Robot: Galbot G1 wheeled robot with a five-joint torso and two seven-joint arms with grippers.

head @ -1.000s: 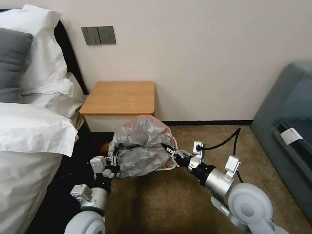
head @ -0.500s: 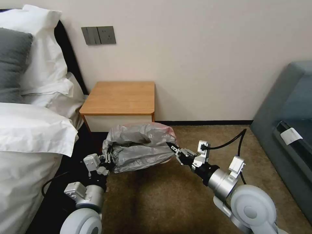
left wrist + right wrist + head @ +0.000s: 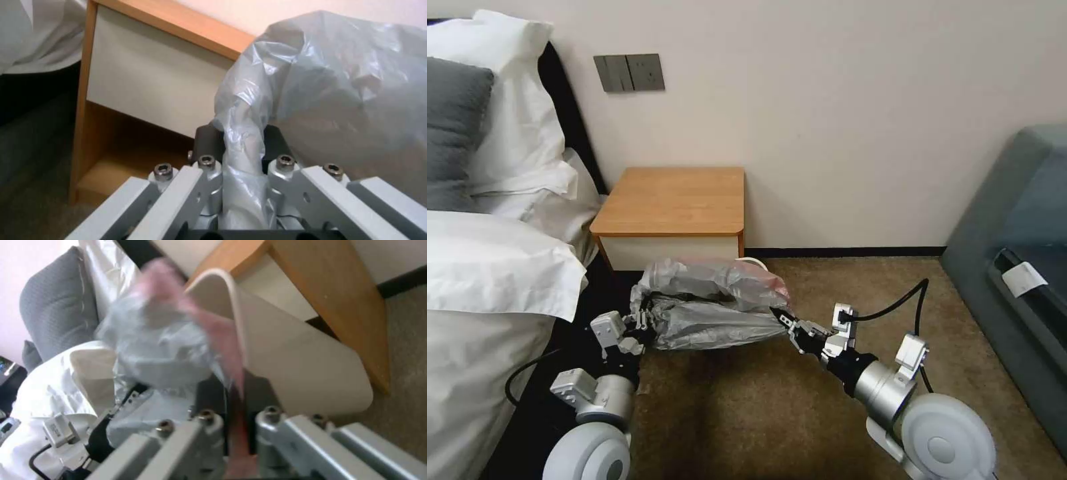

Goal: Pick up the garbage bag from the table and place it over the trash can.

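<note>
We see the garbage bag [image 3: 710, 303] stretched between 2 grippers, low over the trash can [image 3: 289, 366], on the carpet in front of the wooden surface [image 3: 674, 200]. The left gripper [image 3: 642, 319] has its fingers closed on a twisted bag edge; the right gripper [image 3: 778, 315] pinches the pinkish edge.

open carpet [image 3: 800, 427] on the right gives plenty of room, but the bed [image 3: 487, 280] crowds the left and the table [image 3: 674, 200] blocks behind.
</note>
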